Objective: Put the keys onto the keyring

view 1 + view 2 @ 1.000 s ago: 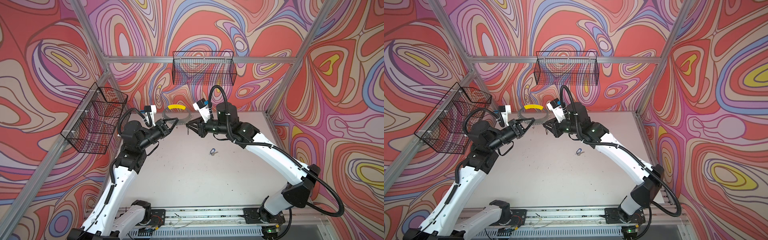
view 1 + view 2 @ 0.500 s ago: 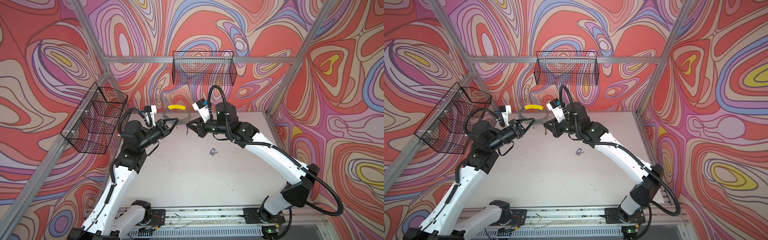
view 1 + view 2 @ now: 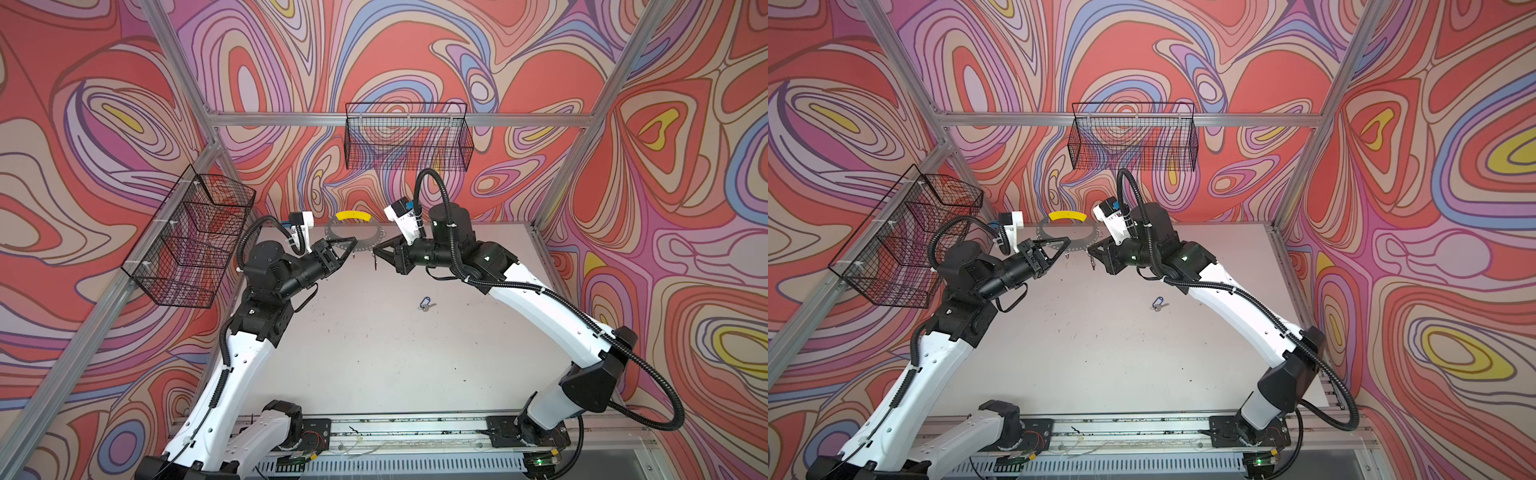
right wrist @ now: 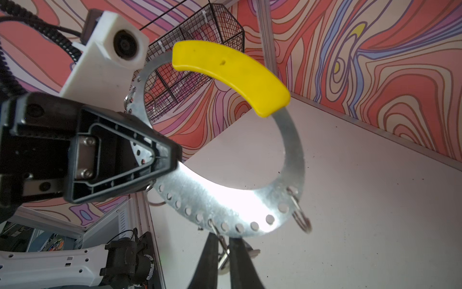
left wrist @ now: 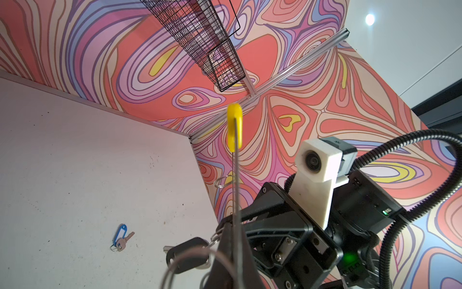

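The keyring, a grey perforated hoop with a yellow segment, stands upright above the back of the table. My left gripper is shut on its lower left rim, and also shows in a top view. My right gripper meets the hoop's lower right rim. In the right wrist view its fingers are pinched on the small ring of the black-tagged key, which hangs just below the hoop's holes. The blue-tagged key lies flat on the table, right of centre.
Small wire rings dangle from the hoop's holes. A black wire basket hangs on the back wall. A second basket hangs on the left wall close to my left arm. The white table stretches forward from both grippers.
My right gripper's jaws have narrowed onto the black-tagged key's ring. Both arms and the hoop have barely moved.
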`<state>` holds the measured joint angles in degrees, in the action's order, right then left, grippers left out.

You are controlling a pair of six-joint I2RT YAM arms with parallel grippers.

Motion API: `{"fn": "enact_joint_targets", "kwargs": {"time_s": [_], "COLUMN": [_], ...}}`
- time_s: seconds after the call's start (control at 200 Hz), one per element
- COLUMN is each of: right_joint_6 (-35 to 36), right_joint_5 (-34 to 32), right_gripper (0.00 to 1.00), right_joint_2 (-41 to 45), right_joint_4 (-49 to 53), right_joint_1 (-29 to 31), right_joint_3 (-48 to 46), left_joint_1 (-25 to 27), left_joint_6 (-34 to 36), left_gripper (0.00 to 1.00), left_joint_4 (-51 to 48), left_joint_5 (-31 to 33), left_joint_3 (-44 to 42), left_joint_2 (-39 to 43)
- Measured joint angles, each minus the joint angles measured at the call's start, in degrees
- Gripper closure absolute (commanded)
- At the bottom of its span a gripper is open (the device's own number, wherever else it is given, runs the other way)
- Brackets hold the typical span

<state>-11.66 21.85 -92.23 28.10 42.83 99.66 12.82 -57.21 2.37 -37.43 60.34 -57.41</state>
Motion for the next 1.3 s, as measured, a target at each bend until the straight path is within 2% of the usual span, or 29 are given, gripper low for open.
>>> {"fn": "enact_joint_targets", "kwargs": {"time_s": [0.11,0.325,0.461,0.621,0.726,0.901,1.007,1.047,1.137,1.302], "right_joint_6": [-0.15,-0.26,-0.68,-1.05,-1.36,-1.53,-1.46,-1.44,-1.51,-1.51], "right_joint_5": [0.00,-0.20,-0.42,-0.39,-0.42,-0.44,-0.46,-0.50,-0.83,-1.07], "right_gripper": [0.80,0.80,0.77,0.83,0.91,0.91,0.81,0.80,0.80,0.90], "right_joint_2": [-0.87,-1.49,-1.49,-1.49,-1.49,-1.49,-1.44,-1.42,-1.05,-0.76], "right_joint_4": [1.68,3.32,3.37,3.30,3.23,3.17,3.21,3.21,3.08,2.97], "right_joint_1": [0.00,0.02,0.07,0.15,0.28,0.28,0.28,0.31,0.33,0.35], "right_joint_3": [1.68,2.80,2.80,2.78,2.73,2.45,2.34,2.32,1.88,1.70], "left_joint_1": [-0.02,0.00,0.00,0.00,0.00,0.00,0.00,0.00,0.00,0.00], "left_joint_6": [0.28,0.83,1.09,1.29,1.29,1.46,1.49,1.49,1.49,1.51], "left_gripper": [1.00,1.00,1.00,1.00,1.00,1.00,1.00,1.00,1.00,1.00], "left_joint_4": [-0.07,-0.48,-0.55,-0.83,-0.94,-1.36,-1.77,-1.81,-2.03,-2.25], "left_joint_5": [0.11,0.22,0.24,0.26,0.35,0.42,0.44,0.46,0.42,0.44], "left_joint_3": [0.00,0.00,0.00,0.00,0.00,0.00,0.00,0.00,0.00,0.00], "left_joint_2": [0.00,0.00,0.00,0.00,0.00,0.09,0.11,0.11,0.11,0.13]}}
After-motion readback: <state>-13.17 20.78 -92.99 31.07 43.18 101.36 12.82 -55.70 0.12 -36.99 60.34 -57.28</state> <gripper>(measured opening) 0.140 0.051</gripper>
